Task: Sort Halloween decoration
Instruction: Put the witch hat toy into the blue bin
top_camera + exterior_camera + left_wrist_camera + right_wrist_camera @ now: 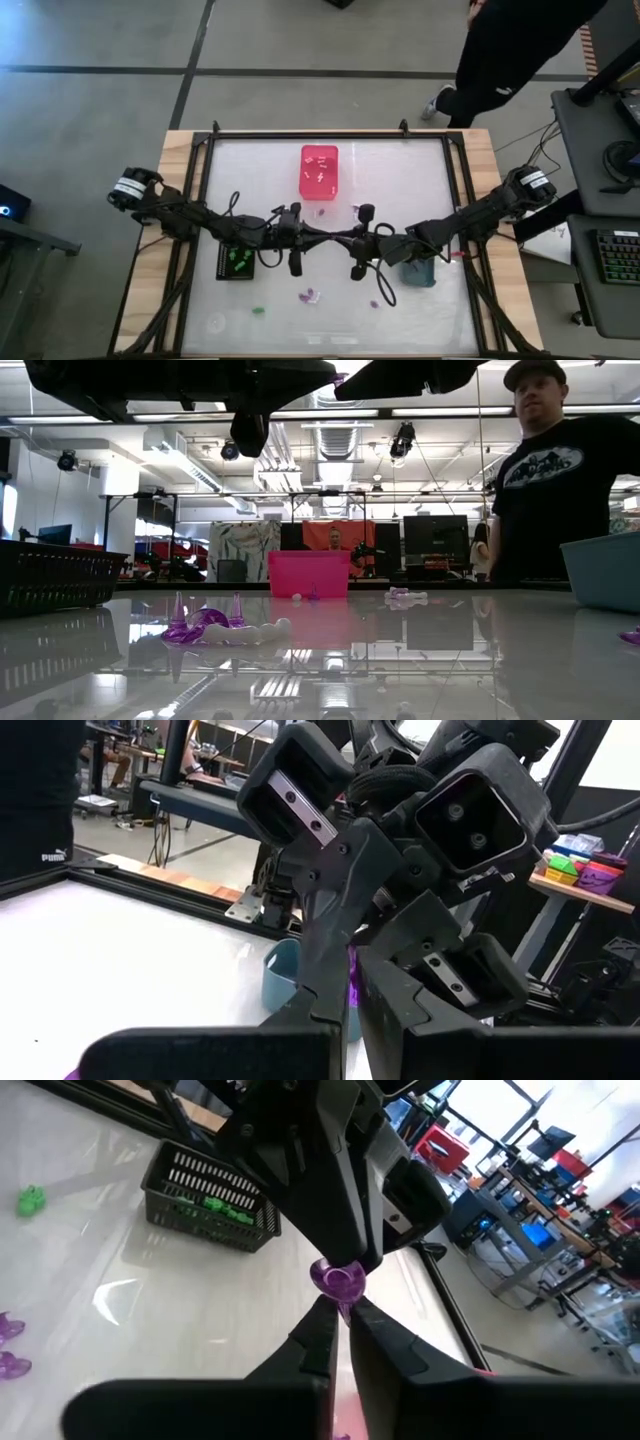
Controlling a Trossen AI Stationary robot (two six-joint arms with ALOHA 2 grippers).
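Handover at table centre, above the surface: purple piece [338, 1280] pinched between left gripper [345, 1265] and right gripper [343, 1320], both clamped on it. Likely light, rigid, slippery plastic; grip its narrow stem

Hidden and cut off

In the high view both arms cover the table's middle, and the grey-blue bin [420, 274] lies mostly under the right arm. The pieces in the pink bin [319, 171] and black basket [236, 262] are too small to tell apart. In the low view the person [560, 470] is cut at the waist by the table edge.
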